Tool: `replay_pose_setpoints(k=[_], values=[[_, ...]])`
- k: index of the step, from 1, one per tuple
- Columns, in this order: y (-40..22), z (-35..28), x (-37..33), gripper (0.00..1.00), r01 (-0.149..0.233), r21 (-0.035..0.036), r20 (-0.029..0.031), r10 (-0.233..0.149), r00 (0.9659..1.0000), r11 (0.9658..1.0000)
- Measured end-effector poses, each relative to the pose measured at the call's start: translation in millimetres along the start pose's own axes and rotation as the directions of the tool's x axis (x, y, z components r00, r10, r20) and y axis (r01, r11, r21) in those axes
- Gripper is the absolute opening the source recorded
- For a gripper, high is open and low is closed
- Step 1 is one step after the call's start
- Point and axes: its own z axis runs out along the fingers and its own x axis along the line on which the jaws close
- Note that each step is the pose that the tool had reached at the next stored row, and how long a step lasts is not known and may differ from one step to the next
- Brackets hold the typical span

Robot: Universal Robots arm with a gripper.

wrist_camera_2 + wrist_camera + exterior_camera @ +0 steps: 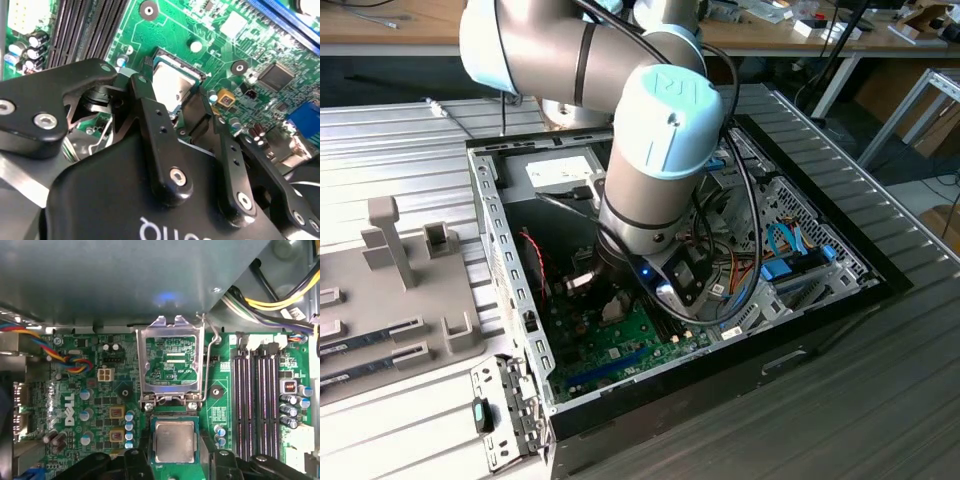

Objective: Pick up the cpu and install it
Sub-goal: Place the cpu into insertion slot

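The small square silver-topped cpu (174, 441) lies flat in its socket on the green motherboard (222, 415), beside the raised metal load frame (170, 329). The black claw (172, 92) stands parted astride the chip, reaching into the open computer case (500, 240) at the centre of the exterior view.

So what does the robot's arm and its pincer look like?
The arm is fat silver-grey tubes with round pale blue caps at the joints. Black cables hang beside it, and a small blue light glows near the wrist. The pincer is black, made of flat bars with silver screws.
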Motion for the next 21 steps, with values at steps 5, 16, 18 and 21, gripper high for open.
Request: replay_pose_setpoints(k=[5,16,18,21], values=[[-2.3,0.8,0.9,0.47,0.001,0.0002,-0.0002,-0.001,1.0000,1.0000],[0.0,-0.3,1.4,0.47,0.002,-0.0005,0.0011,-0.002,1.0000,1.0000],[-0.9,-0.5,1.6,0.47,0.002,-0.0003,0.0010,-0.002,1.0000,1.0000],[-2.0,0.7,1.5,0.47,0.002,-0.0005,0.0010,-0.002,1.0000,1.0000]])
